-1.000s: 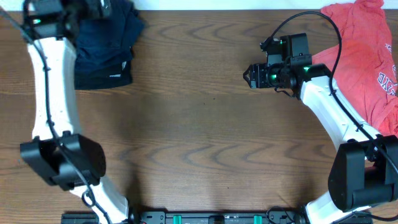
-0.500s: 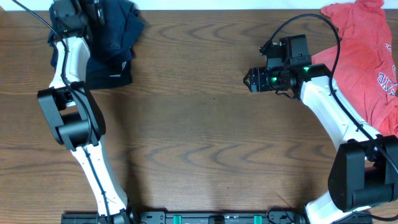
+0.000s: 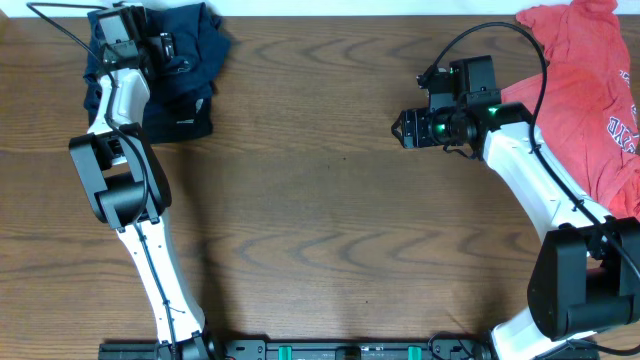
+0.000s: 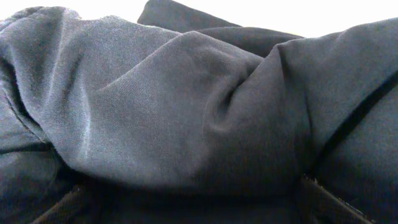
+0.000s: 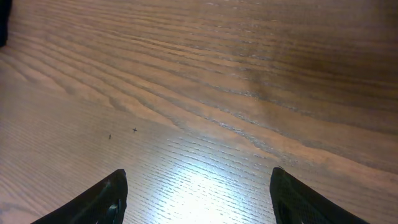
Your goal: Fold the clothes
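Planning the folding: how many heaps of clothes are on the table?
2: a dark navy heap top left, a coral-red T-shirt top right. The navy heap may hold several garments.

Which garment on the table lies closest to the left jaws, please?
The dark navy denim-like garment, top left; the coral-red printed T-shirt lies far right.

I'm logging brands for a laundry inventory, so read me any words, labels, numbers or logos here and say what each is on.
Coral-red printed T-shirt: pale lettering at its right edge, cut off by the frame, too small to read.
Folded dark navy garment: small pale mark near its lower edge, too small to read.
Wrist views: no text.
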### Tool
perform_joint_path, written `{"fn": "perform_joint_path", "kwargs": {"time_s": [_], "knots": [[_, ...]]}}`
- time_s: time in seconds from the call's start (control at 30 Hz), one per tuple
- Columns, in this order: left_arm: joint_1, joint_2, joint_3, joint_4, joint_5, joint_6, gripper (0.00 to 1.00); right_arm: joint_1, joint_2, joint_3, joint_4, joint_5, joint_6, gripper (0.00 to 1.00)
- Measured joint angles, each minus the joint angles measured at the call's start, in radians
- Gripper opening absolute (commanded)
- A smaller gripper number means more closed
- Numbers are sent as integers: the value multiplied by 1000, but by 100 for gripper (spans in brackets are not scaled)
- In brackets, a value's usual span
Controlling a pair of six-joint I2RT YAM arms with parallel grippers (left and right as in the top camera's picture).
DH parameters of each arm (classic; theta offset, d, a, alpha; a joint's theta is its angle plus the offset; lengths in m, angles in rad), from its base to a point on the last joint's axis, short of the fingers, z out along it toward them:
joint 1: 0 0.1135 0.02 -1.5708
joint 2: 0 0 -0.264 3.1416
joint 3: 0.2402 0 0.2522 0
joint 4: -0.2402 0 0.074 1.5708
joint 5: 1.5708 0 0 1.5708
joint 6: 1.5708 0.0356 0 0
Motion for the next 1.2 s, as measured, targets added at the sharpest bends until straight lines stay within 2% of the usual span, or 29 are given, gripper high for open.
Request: {"fn": "perform_joint_path", "kwargs": {"time_s": [0.1,0.13,0.17,0.33,0.47,0.87,1.03,1.2], "knots": [[0,-11,0,-16,0,0,98,0,0,0,5,0,-1,89],[0,-19,-1,-32,0,0,98,0,0,0,10,0,-3,97],[0,-27,-3,-45,-1,0,98,0,1,0,17,0,-5,99],[0,-126,-29,-185,0,1,98,0,5,27,16,3,-11,99],[1,-256,-42,-321,-11,-3,98,0,6,118,-46,25,-23,99],[-51,-736,-42,-708,-17,-209,98,-1,6,521,-378,150,-54,99],[-66,-838,-42,-746,-15,-233,98,-1,6,575,-403,150,-53,99],[-65,-859,-42,-747,-15,-236,98,-1,6,575,-412,150,-53,99]]}}
